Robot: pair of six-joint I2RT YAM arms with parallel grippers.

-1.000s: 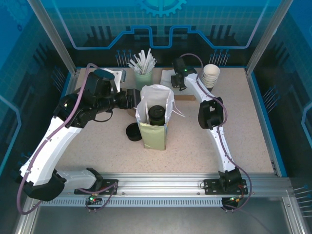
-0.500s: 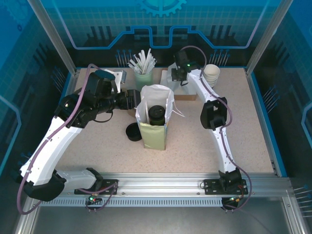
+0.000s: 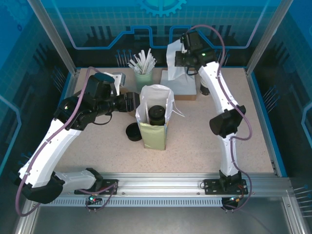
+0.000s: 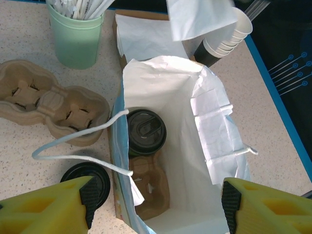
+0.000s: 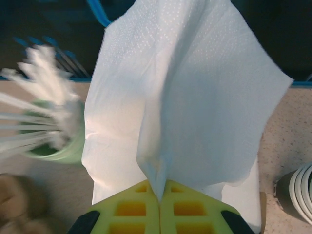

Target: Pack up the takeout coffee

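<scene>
At the back of the table, our right gripper (image 5: 160,195) has come up from the napkin stack (image 3: 184,84) where it sat a second ago. Its jaws are now pinched together on a single white napkin (image 5: 180,97), which hangs unfolded in the air above that stack. The takeout coffee (image 4: 145,131), black lid on, stands upright inside the open white paper bag (image 4: 214,126) at mid-table, seated in one pocket of a cardboard carrier (image 4: 152,183) at the bag's bottom; the other pocket is empty. Our left gripper (image 4: 157,197) hovers at the bag's mouth with jaws wide apart, gripping nothing we can make out. A loose black lid (image 4: 88,178) lies on the table just beside the bag. With the cup already bagged, we judge the napkin an extra bound for the same bag, and the carry across would need to clear the tumbler of white sticks (image 3: 143,77).
</scene>
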